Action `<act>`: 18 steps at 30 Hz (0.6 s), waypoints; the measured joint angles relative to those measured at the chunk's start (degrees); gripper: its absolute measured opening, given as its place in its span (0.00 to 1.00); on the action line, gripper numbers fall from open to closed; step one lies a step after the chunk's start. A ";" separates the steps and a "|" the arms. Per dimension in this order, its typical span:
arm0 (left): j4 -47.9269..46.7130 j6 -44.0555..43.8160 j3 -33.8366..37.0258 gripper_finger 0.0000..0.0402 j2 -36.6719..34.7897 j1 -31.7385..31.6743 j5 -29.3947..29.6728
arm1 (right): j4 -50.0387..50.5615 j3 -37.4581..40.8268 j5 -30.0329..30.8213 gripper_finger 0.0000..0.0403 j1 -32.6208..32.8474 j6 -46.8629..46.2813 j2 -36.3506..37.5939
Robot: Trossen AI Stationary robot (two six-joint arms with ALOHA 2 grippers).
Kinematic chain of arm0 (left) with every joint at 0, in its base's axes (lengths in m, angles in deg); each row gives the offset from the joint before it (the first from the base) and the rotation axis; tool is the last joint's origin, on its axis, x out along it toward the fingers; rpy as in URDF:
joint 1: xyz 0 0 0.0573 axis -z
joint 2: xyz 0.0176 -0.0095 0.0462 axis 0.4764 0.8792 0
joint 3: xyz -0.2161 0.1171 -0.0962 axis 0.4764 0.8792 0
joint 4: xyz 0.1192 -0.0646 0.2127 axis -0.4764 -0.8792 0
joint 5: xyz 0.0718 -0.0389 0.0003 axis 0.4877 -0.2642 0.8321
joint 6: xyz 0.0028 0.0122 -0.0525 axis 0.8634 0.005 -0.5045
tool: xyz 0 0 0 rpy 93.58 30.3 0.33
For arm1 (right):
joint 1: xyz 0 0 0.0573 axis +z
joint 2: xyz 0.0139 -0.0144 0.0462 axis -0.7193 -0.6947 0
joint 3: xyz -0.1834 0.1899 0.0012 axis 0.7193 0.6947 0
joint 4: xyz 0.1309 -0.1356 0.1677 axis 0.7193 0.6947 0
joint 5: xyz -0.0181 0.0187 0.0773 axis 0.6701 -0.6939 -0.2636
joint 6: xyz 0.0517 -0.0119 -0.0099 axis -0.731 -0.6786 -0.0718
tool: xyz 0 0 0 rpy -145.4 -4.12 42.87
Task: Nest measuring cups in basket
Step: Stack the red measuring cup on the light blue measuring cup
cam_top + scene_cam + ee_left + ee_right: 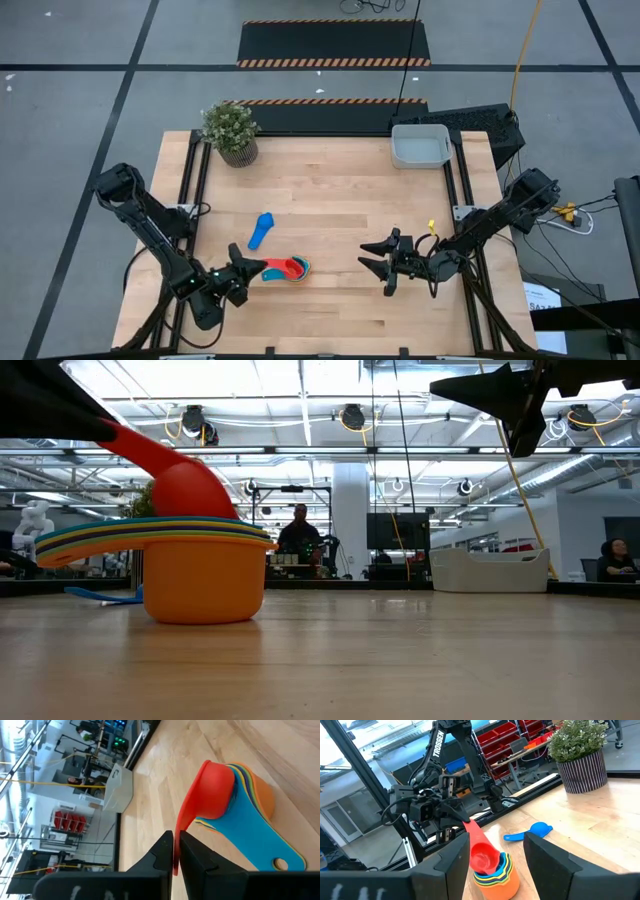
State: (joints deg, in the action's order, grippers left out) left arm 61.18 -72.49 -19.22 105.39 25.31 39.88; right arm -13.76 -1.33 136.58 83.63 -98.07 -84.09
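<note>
On a pale wooden table (340,190), the light-grey basket (420,146) sits at the far right corner, a potted plant (231,131) at the far left. The low view reveals the nested stack (200,565) layer by layer: orange bowl beneath, thin coloured rims above, the red cup (185,485) on top. One blue cup (261,230) lies apart, nearer mid-table. The left gripper (176,851), near the front left edge, pinches the red cup's handle; the right gripper (378,256) hangs spread, holding nothing.
</note>
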 joint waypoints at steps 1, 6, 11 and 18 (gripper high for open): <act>-0.01 -0.04 0.00 0.07 0.00 -0.11 -0.06 | -0.01 0.00 0.01 0.45 0.00 0.00 0.00; -0.01 0.05 0.00 0.03 0.00 -0.11 -0.54 | -0.02 0.00 0.00 0.45 0.00 0.00 0.00; -0.22 0.05 0.00 0.07 0.00 -0.11 -1.97 | 0.02 0.00 0.00 0.45 0.00 0.17 0.00; -0.28 0.12 0.00 0.17 0.00 -0.12 -2.01 | 0.00 0.00 0.00 0.45 0.00 0.52 0.00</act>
State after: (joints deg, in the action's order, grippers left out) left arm 60.90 -72.37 -19.22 105.39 25.19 37.87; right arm -13.76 -1.33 136.58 83.63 -97.55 -84.09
